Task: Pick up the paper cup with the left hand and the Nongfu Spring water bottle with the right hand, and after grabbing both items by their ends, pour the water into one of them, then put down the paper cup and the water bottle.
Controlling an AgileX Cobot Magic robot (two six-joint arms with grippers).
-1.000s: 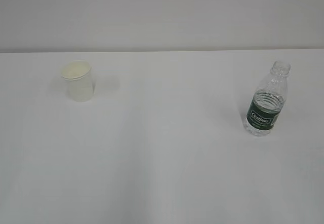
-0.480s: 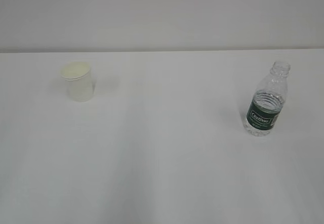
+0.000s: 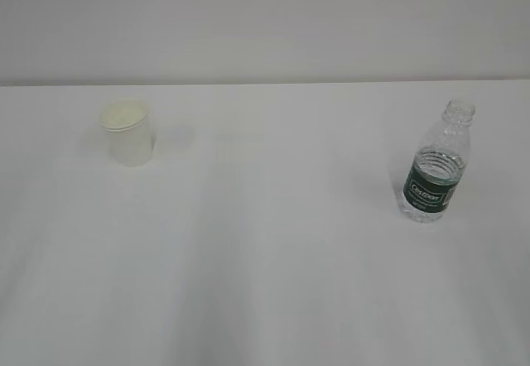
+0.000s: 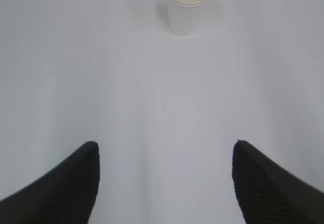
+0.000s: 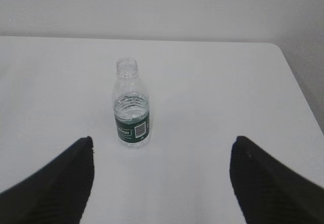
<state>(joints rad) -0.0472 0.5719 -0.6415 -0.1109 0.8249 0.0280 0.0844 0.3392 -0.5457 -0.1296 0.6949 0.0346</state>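
**Cup and bottle stand untouched on the bench, both sets of jaws wide**

The plain white bench (image 3: 265,283) fills nearly every view, running back to a pale wall (image 3: 265,18).

The right hand (image 5: 162,176) shows only as 2 black ribbed fingers (image 5: 55,183) at the lower corners of the right wrist view. Its jaws stand wide apart with nothing between them, hanging above the bench well short of the bottle.

The left hand (image 4: 164,181) likewise shows 2 black ribbed fingers (image 4: 61,186) at the bottom of the left wrist view, jaws wide and holding nothing, well apart from the cup.

The small clear ribbed plastic water bottle (image 3: 435,167), with a dark green label and an uncapped neck, stands upright at the right of the exterior view. The water (image 5: 131,107) reaches about to the top of the label.

The small white paper cup (image 3: 128,134) with a rolled rim and cream inside stands upright at the far left, well apart from the bottle.
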